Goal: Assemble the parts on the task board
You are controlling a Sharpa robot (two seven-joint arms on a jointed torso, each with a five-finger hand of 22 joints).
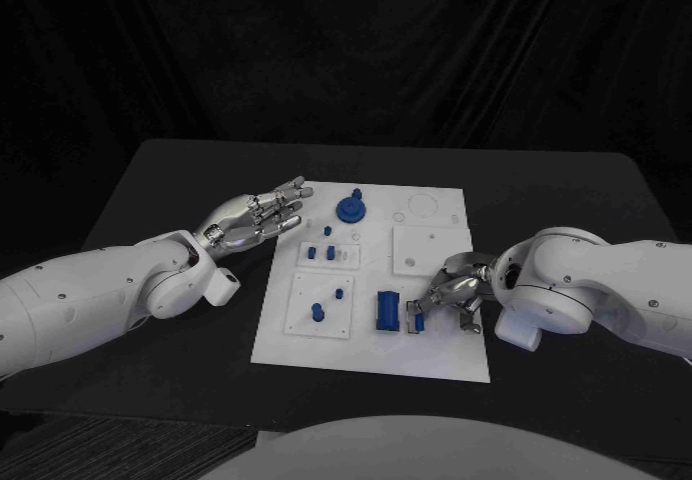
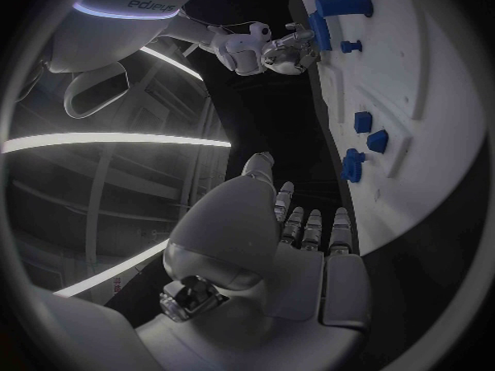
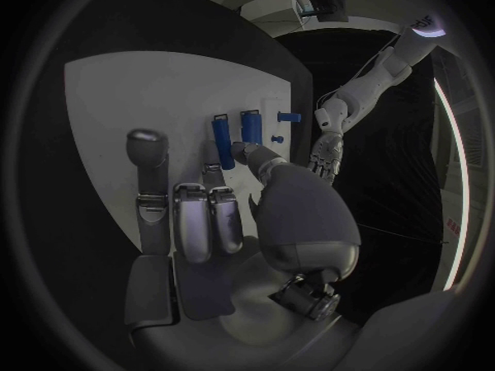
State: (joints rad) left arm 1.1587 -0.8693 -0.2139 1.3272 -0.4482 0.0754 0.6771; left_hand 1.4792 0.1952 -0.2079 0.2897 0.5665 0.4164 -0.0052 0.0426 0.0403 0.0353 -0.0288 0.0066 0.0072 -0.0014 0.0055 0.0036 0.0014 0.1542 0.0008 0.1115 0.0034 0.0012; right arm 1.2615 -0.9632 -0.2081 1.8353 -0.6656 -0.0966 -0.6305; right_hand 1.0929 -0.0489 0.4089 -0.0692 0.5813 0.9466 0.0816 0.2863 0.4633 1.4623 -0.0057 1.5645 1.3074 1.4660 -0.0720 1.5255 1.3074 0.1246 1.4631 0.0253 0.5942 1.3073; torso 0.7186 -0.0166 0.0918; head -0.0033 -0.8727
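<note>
The left hand [image 1: 257, 218] hovers with its fingers spread and nothing in them, just off the left edge of the white task board [image 1: 433, 355]. Small blue parts [image 1: 329, 251] stand on the board just beyond its fingertips, with a round blue part [image 1: 351, 209] nearby. At the board's right side the right hand [image 1: 456, 290] pinches a slim blue bar [image 1: 418, 317], beside a larger blue block [image 1: 387, 311].

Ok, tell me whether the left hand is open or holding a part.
Open. In the head view the left hand hovers by the task board's left edge with fingers spread and nothing between them.
</note>
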